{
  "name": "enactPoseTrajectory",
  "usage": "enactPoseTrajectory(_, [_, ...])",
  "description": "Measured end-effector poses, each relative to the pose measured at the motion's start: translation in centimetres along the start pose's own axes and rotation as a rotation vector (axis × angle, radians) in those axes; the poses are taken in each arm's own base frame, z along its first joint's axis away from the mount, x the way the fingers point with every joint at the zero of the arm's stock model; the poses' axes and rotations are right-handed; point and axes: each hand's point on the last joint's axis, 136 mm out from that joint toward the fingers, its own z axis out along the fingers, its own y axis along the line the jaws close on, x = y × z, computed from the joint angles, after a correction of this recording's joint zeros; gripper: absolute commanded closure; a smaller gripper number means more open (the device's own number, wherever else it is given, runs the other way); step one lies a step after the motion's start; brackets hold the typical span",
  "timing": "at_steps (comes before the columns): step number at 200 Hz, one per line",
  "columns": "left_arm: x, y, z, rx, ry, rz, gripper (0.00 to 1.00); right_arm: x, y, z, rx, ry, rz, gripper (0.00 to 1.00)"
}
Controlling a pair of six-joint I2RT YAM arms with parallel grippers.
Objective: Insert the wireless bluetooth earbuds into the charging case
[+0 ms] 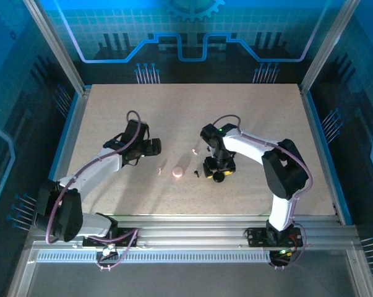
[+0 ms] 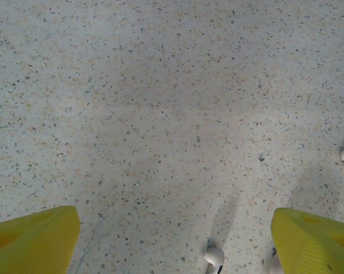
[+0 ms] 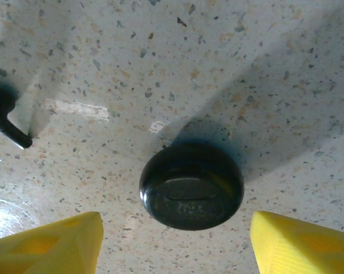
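Right wrist view is showing the right gripper [image 3: 176,245] standing wide, its yellow fingers [image 3: 52,242] flanking a black puck [image 3: 191,185] without touching it, a black earbud [image 3: 6,117] lying off beyond one finger. Meanwhile the left gripper [image 2: 174,240] is gaping wide, holding nothing, a white earbud [image 2: 214,257] lying on the table below its fingers [image 2: 314,242]. The pink case [image 1: 177,172] is sitting on the table [image 1: 248,111] between both grippers, touching neither

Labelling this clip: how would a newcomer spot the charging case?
On the speckled beige table, look between the left arm and the right arm. The small round pale pink case lies there, far larger than the tiny whitish and black pieces nearby.
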Motion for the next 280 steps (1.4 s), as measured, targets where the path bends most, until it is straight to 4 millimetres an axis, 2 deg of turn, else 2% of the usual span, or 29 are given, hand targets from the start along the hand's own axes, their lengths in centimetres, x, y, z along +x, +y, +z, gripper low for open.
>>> enactPoseTrajectory(66, [0.0,0.1,0.0,-0.001,0.001,0.000,0.12,-0.4,-0.5,1.1,0.044,0.018,0.008,0.32])
enactPoseTrajectory(110, [0.1,0.1,0.1,-0.003,0.003,0.003,0.12,-0.4,-0.6,1.4,0.051,0.023,0.017,0.40])
enactPoseTrajectory(161, [0.4,0.2,0.4,-0.009,0.019,0.006,0.12,0.0,-0.7,2.4,0.053,0.045,0.033,0.36])
enactPoseTrajectory(197, [0.4,0.1,0.4,-0.005,0.020,0.005,0.12,0.4,-1.0,2.9,0.059,0.057,0.040,0.47])
enactPoseTrajectory(219, [0.3,-0.1,0.4,0.003,0.021,0.005,0.14,0.4,-1.0,2.8,0.053,0.044,0.044,0.49])
enactPoseTrajectory(252, [-0.1,-0.7,0.0,0.035,0.013,0.009,0.15,1.2,-1.5,1.7,0.040,-0.022,0.056,0.49])
enactPoseTrajectory(280, [-1.0,-2.1,-1.5,0.101,-0.035,0.036,0.20,1.2,-1.4,-1.9,-0.031,-0.202,0.072,0.49])
